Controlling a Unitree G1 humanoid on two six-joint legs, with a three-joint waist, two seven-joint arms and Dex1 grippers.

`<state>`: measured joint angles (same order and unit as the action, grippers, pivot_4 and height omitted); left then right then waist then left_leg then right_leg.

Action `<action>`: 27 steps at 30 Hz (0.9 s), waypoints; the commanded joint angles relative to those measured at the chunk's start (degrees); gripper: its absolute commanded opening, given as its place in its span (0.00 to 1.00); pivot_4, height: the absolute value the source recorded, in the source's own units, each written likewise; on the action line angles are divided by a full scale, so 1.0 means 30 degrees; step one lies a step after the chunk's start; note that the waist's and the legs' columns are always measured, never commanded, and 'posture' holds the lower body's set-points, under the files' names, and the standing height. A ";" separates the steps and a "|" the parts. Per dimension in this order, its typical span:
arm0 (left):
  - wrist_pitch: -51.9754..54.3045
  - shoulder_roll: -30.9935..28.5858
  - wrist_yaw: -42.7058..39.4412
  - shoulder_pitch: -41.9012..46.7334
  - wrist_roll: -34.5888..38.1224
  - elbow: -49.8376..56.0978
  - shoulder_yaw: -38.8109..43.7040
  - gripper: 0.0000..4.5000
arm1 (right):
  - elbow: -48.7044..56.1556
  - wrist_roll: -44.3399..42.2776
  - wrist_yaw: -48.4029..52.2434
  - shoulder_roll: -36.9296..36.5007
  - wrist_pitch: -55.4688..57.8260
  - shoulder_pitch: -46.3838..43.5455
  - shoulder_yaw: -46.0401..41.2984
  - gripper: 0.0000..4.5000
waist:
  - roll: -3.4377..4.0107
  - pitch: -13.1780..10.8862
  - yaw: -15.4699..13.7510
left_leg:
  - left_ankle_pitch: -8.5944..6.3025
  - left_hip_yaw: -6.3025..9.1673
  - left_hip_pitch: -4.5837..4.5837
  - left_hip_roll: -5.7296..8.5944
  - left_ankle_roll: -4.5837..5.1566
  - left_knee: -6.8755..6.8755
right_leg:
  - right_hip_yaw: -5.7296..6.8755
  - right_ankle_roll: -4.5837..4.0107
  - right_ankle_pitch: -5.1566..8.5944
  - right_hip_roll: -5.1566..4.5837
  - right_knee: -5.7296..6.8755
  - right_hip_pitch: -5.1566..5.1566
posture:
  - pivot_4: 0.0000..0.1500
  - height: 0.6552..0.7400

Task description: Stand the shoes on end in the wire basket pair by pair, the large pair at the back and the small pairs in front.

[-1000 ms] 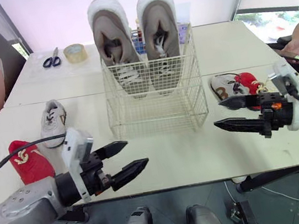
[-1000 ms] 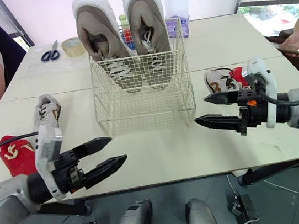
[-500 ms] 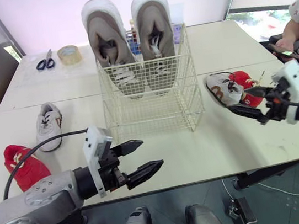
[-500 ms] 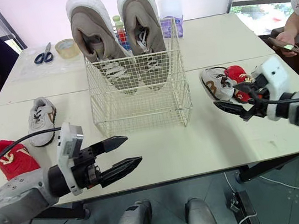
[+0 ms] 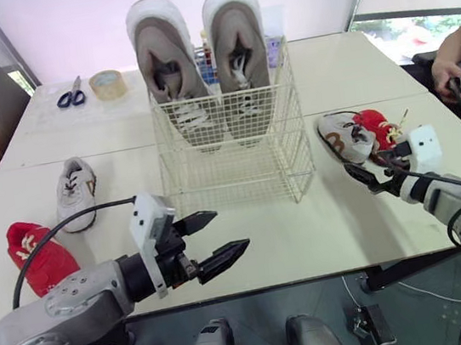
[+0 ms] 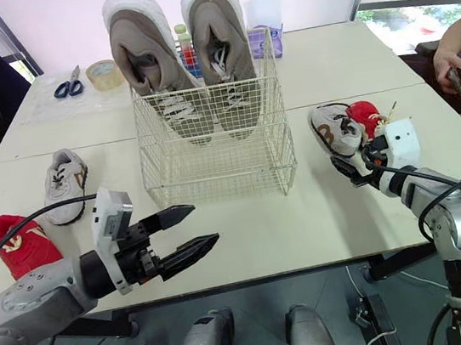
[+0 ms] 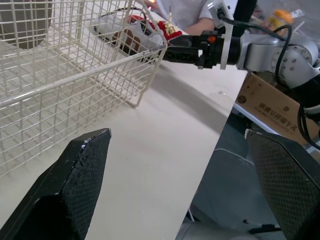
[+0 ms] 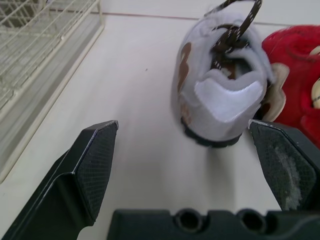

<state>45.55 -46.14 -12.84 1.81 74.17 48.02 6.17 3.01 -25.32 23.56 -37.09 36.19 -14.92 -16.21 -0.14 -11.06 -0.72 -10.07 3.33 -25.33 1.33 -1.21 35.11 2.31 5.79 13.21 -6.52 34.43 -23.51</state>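
On the pale table point(image 5: 352, 61), a red shoe point(image 5: 40, 255) and small grey shoe point(image 5: 74, 192) lie unplaced; the left gripper point(image 5: 232, 229) is held spread. The large pair point(image 5: 165, 61) is stood at the wire basket's point(image 5: 239, 171) back, leaving the front free. The right gripper point(image 8: 182, 125) is spread, seemingly to grasp the brown-laced shoe point(image 8: 220, 95).

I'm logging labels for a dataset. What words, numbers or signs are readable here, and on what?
"3": a brown mark shaped like it, on the side of the small grey shoe; maybe only a pattern.
Print on the cardboard box: too blurred to read.
Labels on the bottles behind the wire basket: too small to read.
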 commanded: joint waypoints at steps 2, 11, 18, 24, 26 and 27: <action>-0.0553 0.0290 0.0117 0.0035 -0.0540 0.0573 0.0119 0.99 | -0.1923 0.0924 -0.0306 0.0883 -0.1852 -0.1375 0.0098 1.00 | 0.0001 0.0000 0.0035 | 0.0001 -0.0005 0.0006 -0.0004 0.0000 0.0003 | -0.0002 -0.0002 -0.0004 0.0012 0.0002 -0.0001 | 1.00 1.00; -0.0511 0.0854 0.0114 -0.0036 -0.1776 0.0609 -0.0219 0.99 | -0.9333 0.2990 -0.0983 0.2255 -0.5615 -0.4915 0.0660 1.00 | 0.0003 0.0001 0.0029 | 0.0005 -0.0007 0.0025 -0.0001 0.0002 0.0019 | -0.0018 -0.0005 -0.0017 0.0032 0.0045 0.0005 | 1.00 1.00; -0.0402 0.0844 0.0210 -0.0292 -0.1696 0.0708 0.0165 1.00 | -1.0827 0.3272 -0.0619 0.2845 -0.6849 -0.5585 0.0796 0.33 | -0.0001 0.0002 0.0096 | 0.0006 -0.0014 0.0083 0.0056 0.0003 0.0025 | -0.0159 0.0013 -0.0033 0.0041 0.0184 0.0010 | 1.00 1.00; -0.0392 -0.1103 -0.0539 -0.0208 0.3745 -0.0695 0.3854 1.00 | -0.7773 0.2268 -0.0049 0.2109 -0.7545 -0.5890 -0.0310 0.14 | 0.0020 -0.0024 0.0087 | 0.0005 0.0026 0.0136 -0.0033 0.0001 0.0023 | -0.0174 0.0012 -0.0029 0.0151 0.0236 0.0014 | 1.00 1.00; -0.0433 -0.2017 -0.0796 0.0062 0.5861 -0.1923 0.5594 1.00 | -0.6700 0.1932 0.0267 0.1395 -0.8005 -0.6635 -0.0912 0.14 | 0.0096 -0.0063 0.0094 | 0.0005 0.0032 0.0132 -0.0069 0.0001 0.0018 | -0.0177 0.0011 -0.0029 0.0188 0.0249 -0.0017 | 1.00 1.00; -0.0412 -0.2346 -0.0881 0.0152 0.6528 -0.2394 0.6103 1.00 | -0.6441 0.1899 0.0330 0.1174 -0.8166 -0.6917 -0.1050 0.14 | 0.0148 -0.0092 0.0095 | 0.0006 0.0033 0.0133 -0.0073 0.0001 0.0015 | -0.0177 0.0012 -0.0029 0.0192 0.0254 -0.0023 | 1.00 1.00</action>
<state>45.46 -52.31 -14.63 1.43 88.80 41.99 20.59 -21.92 -18.19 24.08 -31.06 15.00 -31.98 -16.00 0.30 -11.34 -0.43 -10.05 3.42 -24.93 1.11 -1.21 35.16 1.78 5.83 13.13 -5.94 35.21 -23.60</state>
